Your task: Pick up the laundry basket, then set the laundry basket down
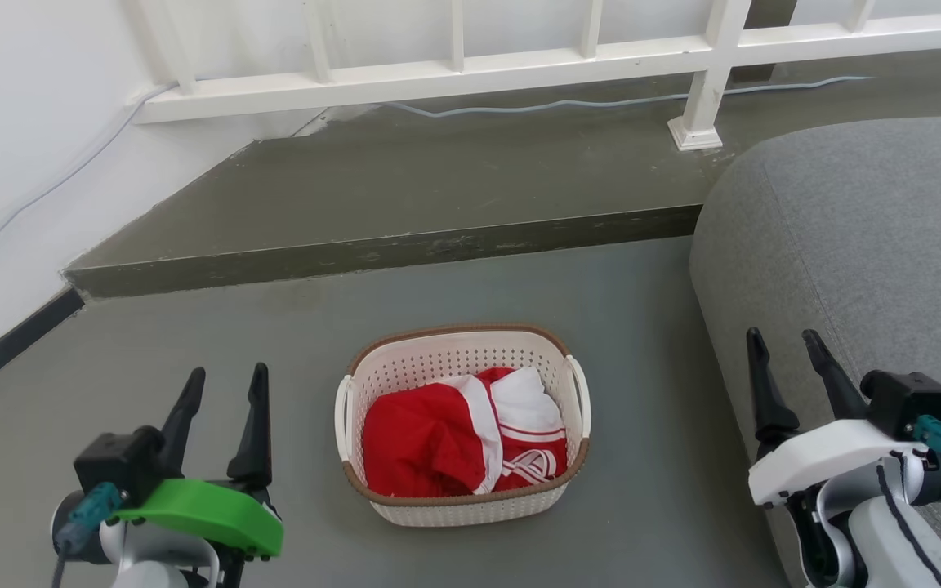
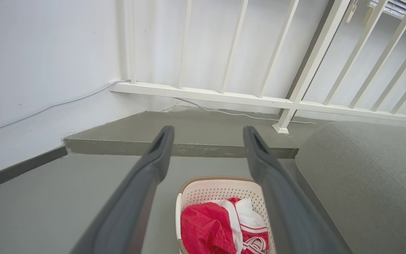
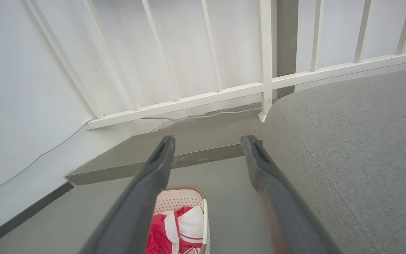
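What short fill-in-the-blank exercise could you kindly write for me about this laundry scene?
1. The laundry basket stands on the grey ____.
2. The left gripper and the right gripper are both ____.
3. The clothing in the basket is red and ____.
Missing words: floor; open; white.
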You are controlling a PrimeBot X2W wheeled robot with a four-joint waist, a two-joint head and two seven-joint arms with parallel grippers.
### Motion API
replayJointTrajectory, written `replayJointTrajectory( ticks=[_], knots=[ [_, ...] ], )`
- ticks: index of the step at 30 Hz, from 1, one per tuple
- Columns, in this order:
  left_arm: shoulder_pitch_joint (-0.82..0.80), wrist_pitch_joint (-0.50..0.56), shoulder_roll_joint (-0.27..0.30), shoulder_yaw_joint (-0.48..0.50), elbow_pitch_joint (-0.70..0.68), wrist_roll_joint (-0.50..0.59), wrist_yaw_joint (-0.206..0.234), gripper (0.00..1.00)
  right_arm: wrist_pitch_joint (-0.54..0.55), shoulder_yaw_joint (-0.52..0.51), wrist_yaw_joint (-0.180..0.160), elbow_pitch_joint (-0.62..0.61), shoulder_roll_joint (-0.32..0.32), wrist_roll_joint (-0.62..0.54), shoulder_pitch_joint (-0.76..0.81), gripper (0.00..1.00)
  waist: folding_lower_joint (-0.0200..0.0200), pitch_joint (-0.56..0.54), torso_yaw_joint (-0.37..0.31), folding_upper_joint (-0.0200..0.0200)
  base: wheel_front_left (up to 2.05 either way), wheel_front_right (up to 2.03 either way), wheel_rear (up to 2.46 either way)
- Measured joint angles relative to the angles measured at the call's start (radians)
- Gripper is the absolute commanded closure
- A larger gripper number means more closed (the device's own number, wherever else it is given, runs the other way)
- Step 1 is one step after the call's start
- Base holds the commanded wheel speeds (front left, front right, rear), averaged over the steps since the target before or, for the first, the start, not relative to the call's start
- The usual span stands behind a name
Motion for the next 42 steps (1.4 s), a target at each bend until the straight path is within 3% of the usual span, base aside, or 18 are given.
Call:
replayJointTrajectory(
  ticks=[14, 42],
  knots=[
    [0.01, -0.043, -0.005, -0.031, 0.004, 0.131, 0.023, 0.0, -0.046, 0.04, -0.034, -0.001, 0.007, -0.162, 0.012, 0.0, 0.0, 0.017, 0.002, 0.0, 0.0, 0.0, 0.0],
    [0.011, -0.043, -0.033, -0.001, 0.062, 0.116, 0.023, 0.0, -0.047, 0.023, -0.034, 0.014, 0.028, -0.158, 0.012, 0.0, 0.0, 0.027, 0.002, 0.0, 0.0, 0.0, 0.0]
  ],
)
